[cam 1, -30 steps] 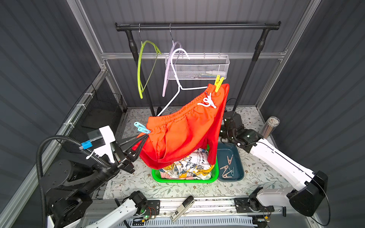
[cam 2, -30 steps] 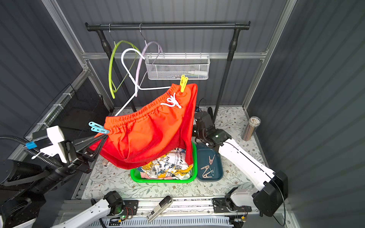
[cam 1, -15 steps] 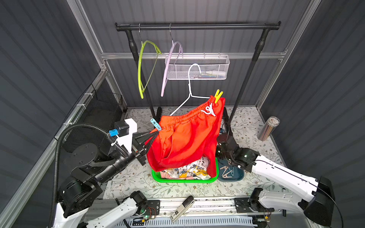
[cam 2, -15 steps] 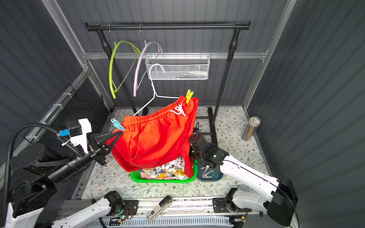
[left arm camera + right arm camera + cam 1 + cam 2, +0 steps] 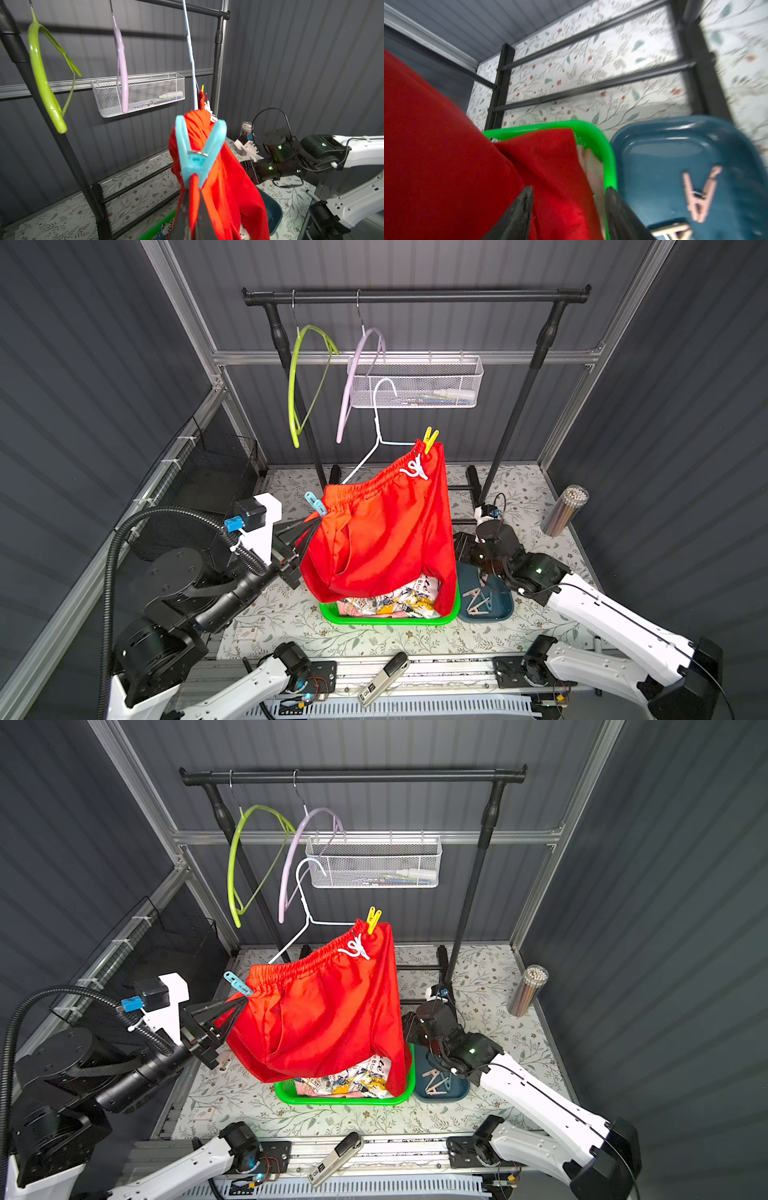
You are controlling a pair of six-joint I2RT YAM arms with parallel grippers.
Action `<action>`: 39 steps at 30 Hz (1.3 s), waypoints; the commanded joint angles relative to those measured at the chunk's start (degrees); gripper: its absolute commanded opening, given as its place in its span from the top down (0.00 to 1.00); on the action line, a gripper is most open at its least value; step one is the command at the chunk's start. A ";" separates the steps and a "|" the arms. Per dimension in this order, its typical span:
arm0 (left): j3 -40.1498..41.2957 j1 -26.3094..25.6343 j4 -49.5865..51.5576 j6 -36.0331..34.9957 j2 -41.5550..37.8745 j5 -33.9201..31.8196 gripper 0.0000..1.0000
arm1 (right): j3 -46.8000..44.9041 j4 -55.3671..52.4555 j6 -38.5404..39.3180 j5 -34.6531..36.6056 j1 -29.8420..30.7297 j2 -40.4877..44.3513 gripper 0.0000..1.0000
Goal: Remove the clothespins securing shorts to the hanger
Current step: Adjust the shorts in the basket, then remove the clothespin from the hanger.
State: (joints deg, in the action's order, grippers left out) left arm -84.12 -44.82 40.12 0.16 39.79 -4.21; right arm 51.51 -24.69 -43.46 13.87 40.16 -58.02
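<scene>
Below a V-shaped blue plastic clothespin (image 5: 197,160), left jaws pinch red shorts (image 5: 228,197).

Nothing could be read with certainty. The printed shorts (image 5: 399,601) in the green basket (image 5: 386,620) bore lettering too small to make out, and the label on the grey device (image 5: 384,676) was illegible too.

The floral table (image 5: 519,489) carries a green basket (image 5: 386,620), a blue tray (image 5: 500,605) just beside it, rack feet (image 5: 471,479) behind, and a jar (image 5: 565,510) well apart.
</scene>
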 commanded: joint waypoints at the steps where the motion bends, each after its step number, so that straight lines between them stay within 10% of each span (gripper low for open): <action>1: -1.14 -0.18 -2.90 -1.31 -0.40 1.83 1.00 | 3.69 -4.63 7.25 4.23 -3.20 2.19 0.42; 5: -1.27 -0.16 -2.29 -1.39 0.28 2.36 1.00 | 5.20 -3.48 15.27 -1.84 -12.87 4.86 0.42; 18: -0.22 -0.18 1.02 -0.34 5.35 3.92 1.00 | 16.20 11.70 36.72 -56.61 -30.11 -2.08 0.29; 24: 0.69 -0.16 -0.37 -0.16 5.93 7.08 1.00 | 14.42 26.48 32.70 -74.60 -35.07 -5.66 0.24; 39: 0.09 -0.18 -3.26 0.98 9.46 11.93 1.00 | 14.74 53.38 16.85 -91.96 -38.40 -18.64 0.22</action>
State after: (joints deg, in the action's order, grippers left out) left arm -83.59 -44.82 41.41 0.23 49.32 6.09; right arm 66.37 17.43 -19.79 -73.45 1.85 -76.44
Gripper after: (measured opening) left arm 0.056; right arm 0.780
